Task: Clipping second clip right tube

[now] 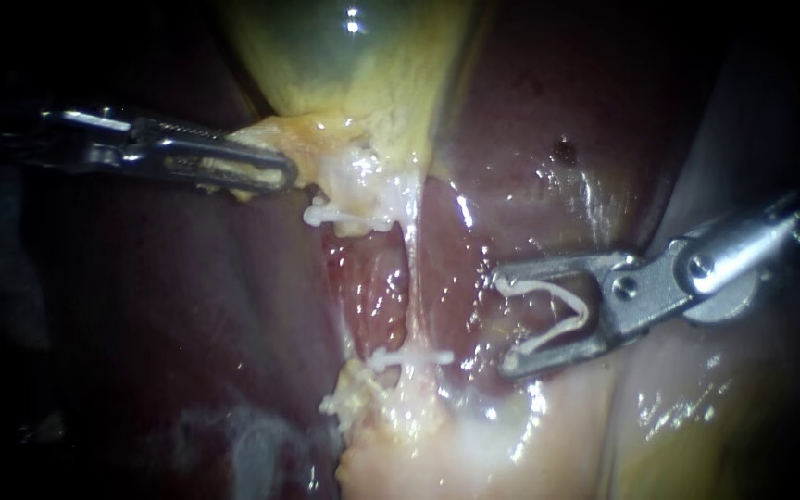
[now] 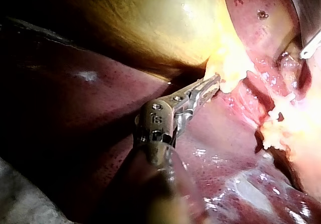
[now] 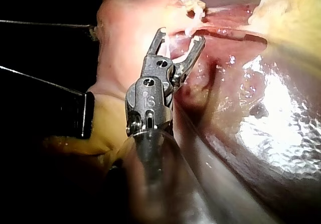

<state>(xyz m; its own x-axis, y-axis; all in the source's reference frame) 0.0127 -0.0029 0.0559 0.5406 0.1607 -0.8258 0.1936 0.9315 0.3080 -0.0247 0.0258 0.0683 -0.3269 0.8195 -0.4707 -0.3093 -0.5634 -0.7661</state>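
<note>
My left instrument [image 1: 281,174] comes in from the left, its jaws shut on the yellowish tissue [image 1: 321,139] at the narrow end of the gallbladder [image 1: 354,65]; the left wrist view shows the same hold [image 2: 214,82]. A thin pale tube [image 1: 413,278] runs down from there. One white clip [image 1: 346,219] sits near its upper end and another clip [image 1: 409,356] crosses its lower end. My right instrument [image 1: 504,324] stands to the right of the tube, apart from it. Its jaws are spread wide with an open white clip [image 1: 557,310] seated against both. In the right wrist view [image 3: 179,37] the jaws face the tube.
Dark red liver [image 1: 187,324] lies on the left and behind the tube [image 1: 548,120]. Pale fatty tissue [image 1: 437,435] bunches below the lower clip. In the right wrist view a black block [image 3: 75,116] stands beside the shaft.
</note>
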